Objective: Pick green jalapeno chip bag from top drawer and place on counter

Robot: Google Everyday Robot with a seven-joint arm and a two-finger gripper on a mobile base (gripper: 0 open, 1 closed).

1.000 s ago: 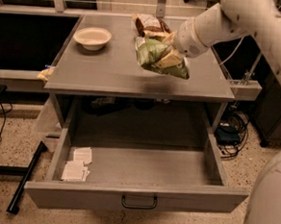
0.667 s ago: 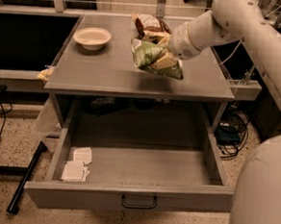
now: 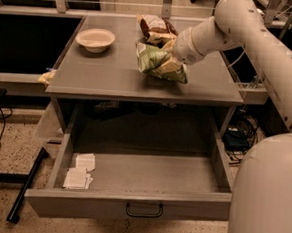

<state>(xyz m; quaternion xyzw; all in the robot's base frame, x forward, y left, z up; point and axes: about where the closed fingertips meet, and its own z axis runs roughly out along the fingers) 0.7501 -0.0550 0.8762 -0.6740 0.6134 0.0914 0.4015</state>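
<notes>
The green jalapeno chip bag [image 3: 158, 64] is at the middle of the counter [image 3: 104, 73], at my gripper [image 3: 171, 54], which comes in from the right on the white arm and is opening at the bag's upper right side. Whether the bag's lower edge touches the counter I cannot tell. The top drawer [image 3: 129, 207] stands pulled out wide open below the counter, its dark bar handle [image 3: 144, 210] at the front centre.
A brown-and-cream chip bag [image 3: 155, 29] lies at the counter's back, just behind the green bag. A cream bowl [image 3: 95, 39] sits at the back left. Small white packets [image 3: 79, 171] lie in the drawer's left front corner. My white arm [image 3: 266, 187] fills the right side.
My gripper has carried the green bag a little to the left and back over the counter, and slightly lower. The drawer and the other things have not moved.
</notes>
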